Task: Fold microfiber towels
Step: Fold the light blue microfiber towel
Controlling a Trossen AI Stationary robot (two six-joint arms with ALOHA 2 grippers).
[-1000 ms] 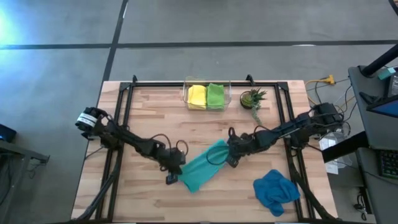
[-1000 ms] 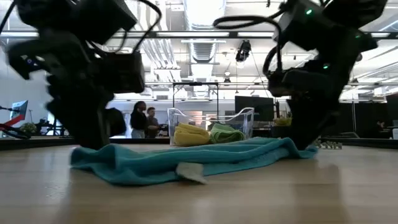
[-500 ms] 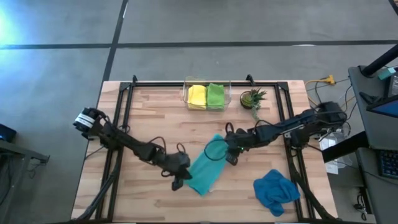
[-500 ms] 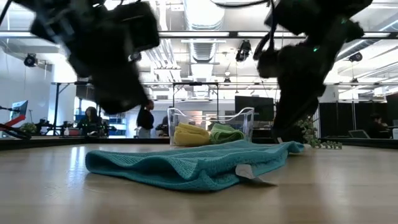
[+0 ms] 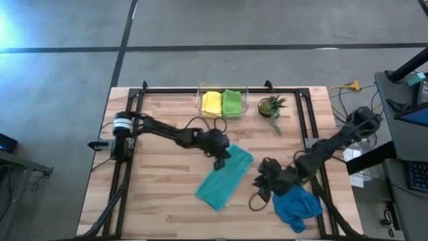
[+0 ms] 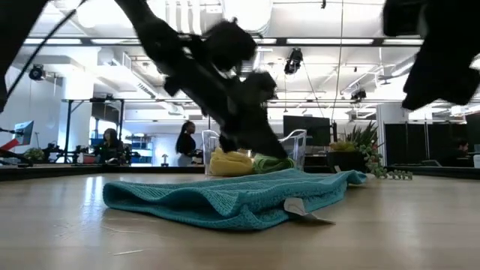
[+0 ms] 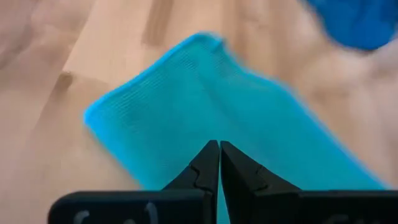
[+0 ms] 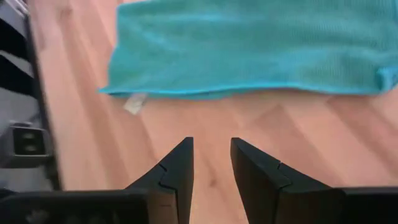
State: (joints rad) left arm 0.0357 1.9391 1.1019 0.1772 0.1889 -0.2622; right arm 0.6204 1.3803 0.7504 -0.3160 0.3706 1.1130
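The teal towel (image 5: 226,178) lay folded mid-table, the blue towel (image 5: 296,204) crumpled nearby, yellow (image 5: 211,103) and green (image 5: 231,102) ones binned beside a plant (image 5: 271,106). Only the low and right wrist views showed its tag (image 6: 297,209). Since earlier, the left gripper (image 5: 221,156) had moved, fingers together and empty; the right gripper (image 5: 262,189), partly open, had drawn back empty

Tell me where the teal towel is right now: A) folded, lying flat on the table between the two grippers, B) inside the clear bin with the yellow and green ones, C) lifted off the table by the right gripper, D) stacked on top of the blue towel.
A: the teal towel lies folded on the table, with the shut left gripper over its far end and the empty right gripper off it.
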